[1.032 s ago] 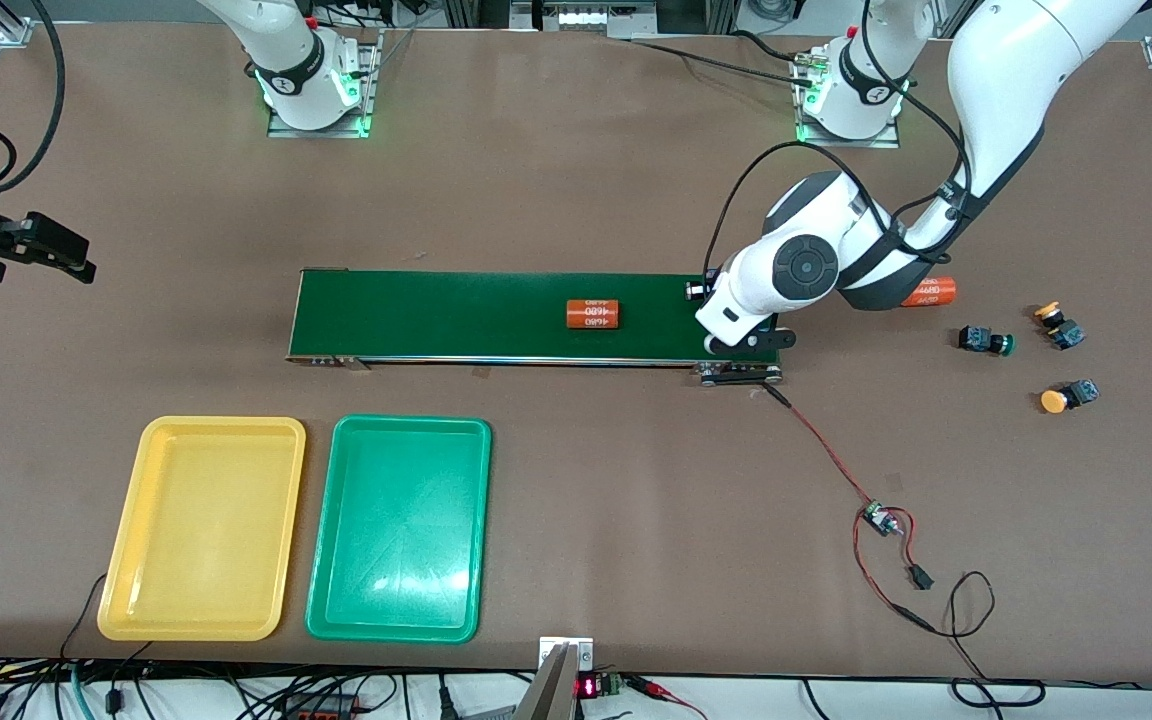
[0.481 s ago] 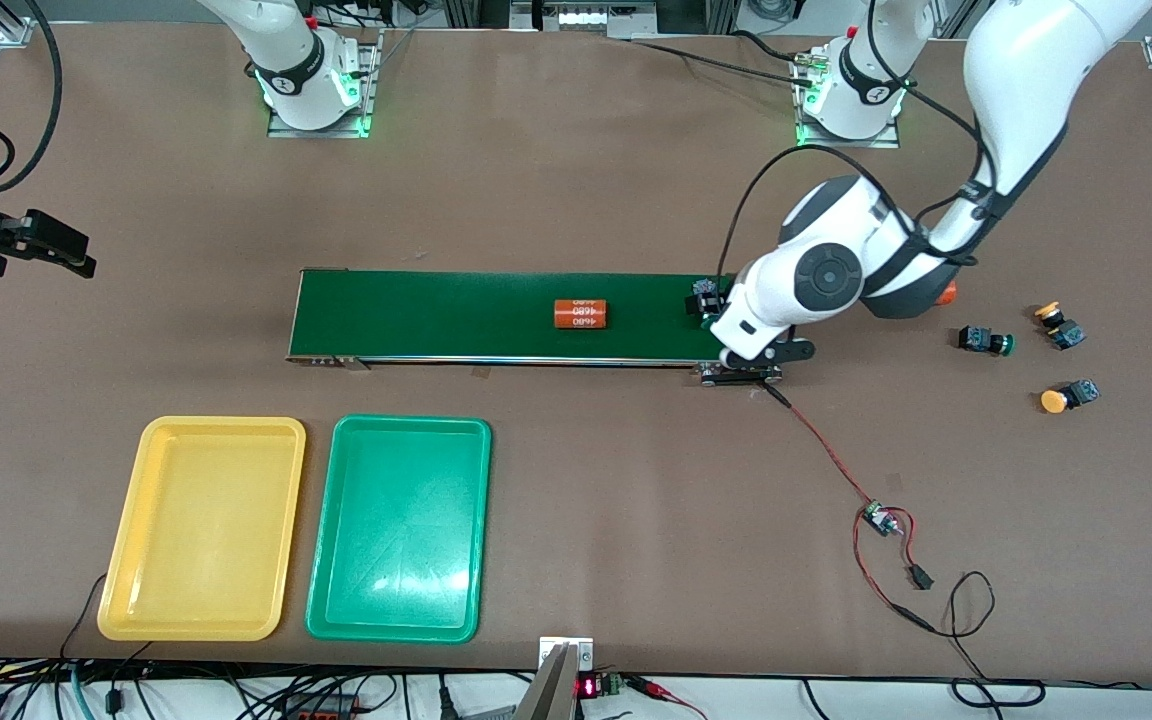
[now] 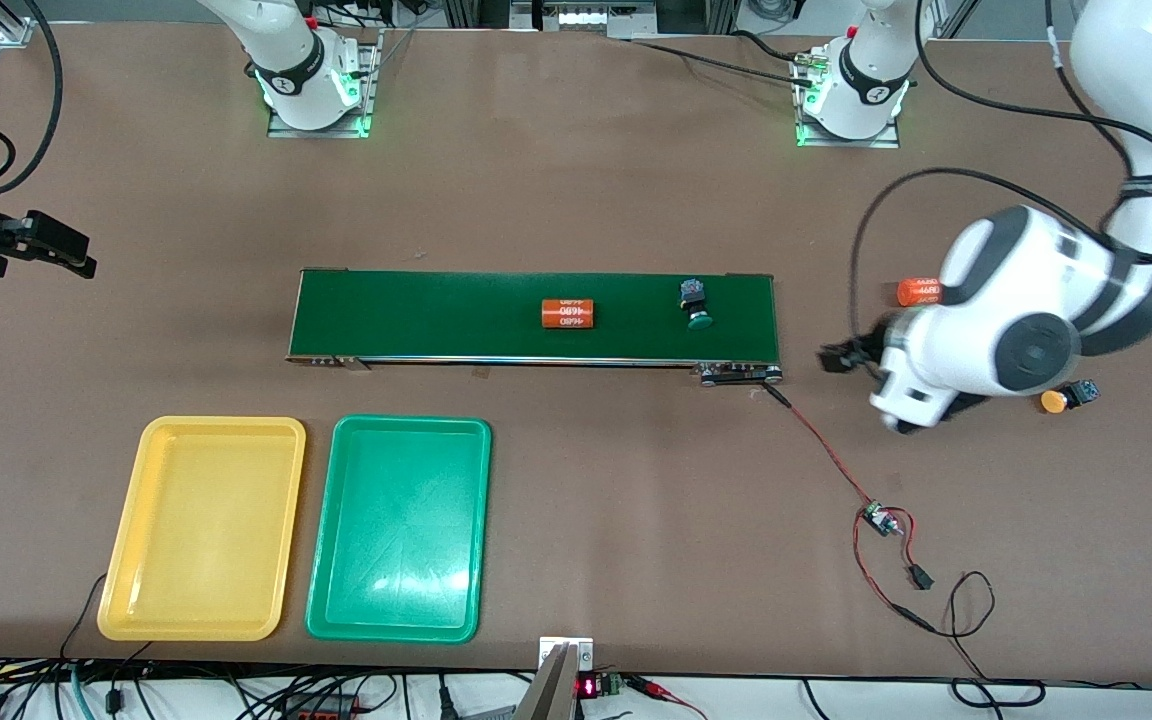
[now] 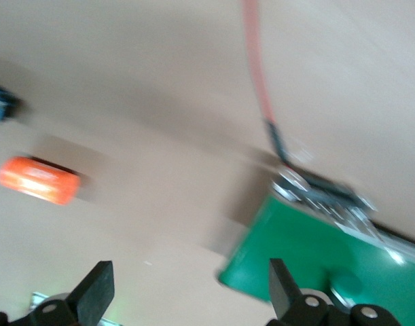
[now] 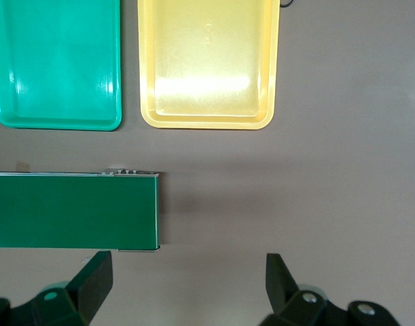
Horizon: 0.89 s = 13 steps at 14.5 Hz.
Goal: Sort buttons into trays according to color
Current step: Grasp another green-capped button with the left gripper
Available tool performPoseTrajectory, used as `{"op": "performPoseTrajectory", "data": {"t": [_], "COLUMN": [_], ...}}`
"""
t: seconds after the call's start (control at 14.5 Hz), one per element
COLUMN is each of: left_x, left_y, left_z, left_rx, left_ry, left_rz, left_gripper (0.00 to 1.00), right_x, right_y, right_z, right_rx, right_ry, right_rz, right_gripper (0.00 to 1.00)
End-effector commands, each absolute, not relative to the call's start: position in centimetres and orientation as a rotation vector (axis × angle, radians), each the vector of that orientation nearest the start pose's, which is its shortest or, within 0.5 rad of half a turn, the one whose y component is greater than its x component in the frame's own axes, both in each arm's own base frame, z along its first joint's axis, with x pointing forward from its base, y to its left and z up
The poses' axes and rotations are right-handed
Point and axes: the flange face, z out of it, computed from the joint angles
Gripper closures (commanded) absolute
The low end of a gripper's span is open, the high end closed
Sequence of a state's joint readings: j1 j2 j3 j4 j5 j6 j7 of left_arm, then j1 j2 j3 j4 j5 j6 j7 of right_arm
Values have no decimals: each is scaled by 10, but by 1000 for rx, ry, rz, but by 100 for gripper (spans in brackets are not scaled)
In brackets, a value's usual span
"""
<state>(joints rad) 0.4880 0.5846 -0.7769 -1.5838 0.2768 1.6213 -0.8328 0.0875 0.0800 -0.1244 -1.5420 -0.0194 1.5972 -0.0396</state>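
**Green-capped button rides the belt toward the right arm's end; yellow-capped one lies by the left end effector**

Green cap down toward the front camera, one button lies on the conveyor belt near the left arm's end of it, its body pointing toward the robot bases, so its long axis runs across the belt. An orange cylinder lies on the belt nearer the right arm's end. Both trays, the yellow tray and the green tray, sit empty, nearer the front camera than the belt, toward the right arm's end.

The left end effector hangs over bare counter just off the belt's end, fingers spread and empty. A yellow-orange-capped button lies just beside the left wrist, cap toward the belt and axis along the counter's length; that arm is plainly the nearer one for it. A second orange cylinder lies close by.

The right end effector waits, wide open and empty, over the counter off the belt's other end, probably best placed to take the green-capped button and carry it to the green tray.
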Motion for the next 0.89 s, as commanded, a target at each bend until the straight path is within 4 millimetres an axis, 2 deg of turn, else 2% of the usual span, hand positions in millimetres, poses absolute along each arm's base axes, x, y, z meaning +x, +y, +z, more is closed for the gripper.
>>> {"op": "performPoseTrajectory", "data": {"t": [0.0, 0.14, 0.28, 0.34, 0.48, 0.69, 0.83], "left_x": [630, 628, 613, 604, 587, 562, 553], "left_y": [-32, 22, 52, 72, 91, 117, 126], "left_z": [329, 309, 277, 268, 251, 233, 224], "left_rx": [-2789, -2682, -2591, -2557, -2557, -2561, -2557], "left_ry": [-821, -1068, -1275, -1327, -1371, -1349, -1315], "left_rz": [589, 606, 555, 524, 492, 341, 324], "left_gripper": [0, 0, 0, 0, 0, 0, 0], "right_x": [576, 577, 576, 575, 574, 575, 575], "right_y": [-19, -13, -15, -15, -13, -13, -13], "right_z": [603, 606, 607, 608, 605, 606, 606], "right_rx": [-3167, -3169, -3169, -3169, -3168, -3170, -3172], "right_ry": [-1, -21, -20, -16, -18, -23, -42], "right_rz": [23, 13, 20, 18, 49, 37, 35], "right_gripper": [0, 0, 0, 0, 0, 0, 0]}}
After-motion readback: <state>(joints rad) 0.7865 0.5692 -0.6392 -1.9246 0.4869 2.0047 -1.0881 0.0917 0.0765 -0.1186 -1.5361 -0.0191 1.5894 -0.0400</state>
